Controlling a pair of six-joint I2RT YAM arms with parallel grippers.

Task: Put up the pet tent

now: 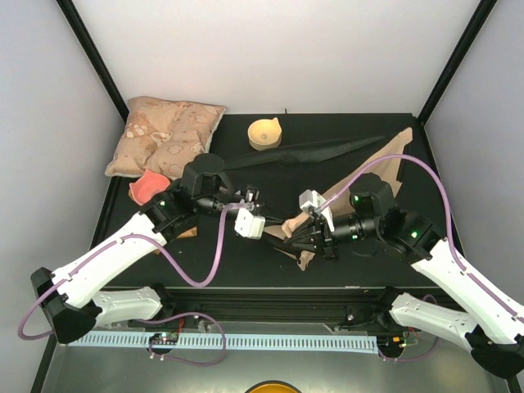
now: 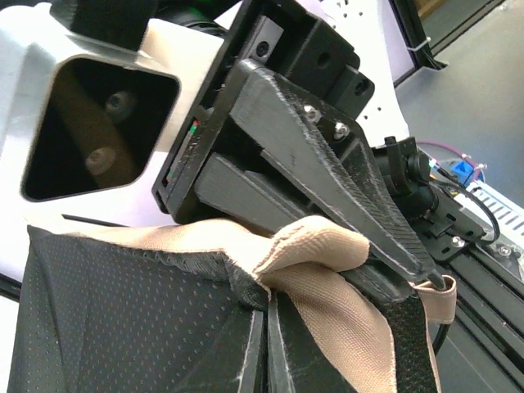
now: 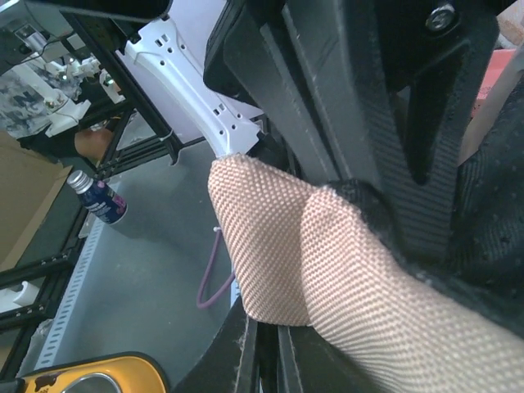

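The pet tent lies collapsed: tan canvas (image 1: 385,160) at the right back, a long black floor panel (image 1: 315,151) behind the middle, and a tan corner (image 1: 304,246) pulled toward the front. My left gripper (image 1: 277,232) and right gripper (image 1: 296,235) meet tip to tip at that corner. In the left wrist view my left gripper (image 2: 274,315) is shut on tan webbing (image 2: 327,311) beside black mesh (image 2: 123,311), with the right gripper's finger (image 2: 327,164) just above. In the right wrist view my right gripper (image 3: 274,336) is shut on the tan webbing (image 3: 327,262).
A beige patterned pillow (image 1: 164,135) lies at the back left, with a pink item (image 1: 150,186) beside it. A tan bowl (image 1: 265,133) stands at the back middle. Below the table edge are a bottle (image 3: 97,199) and a yellow object (image 3: 82,378).
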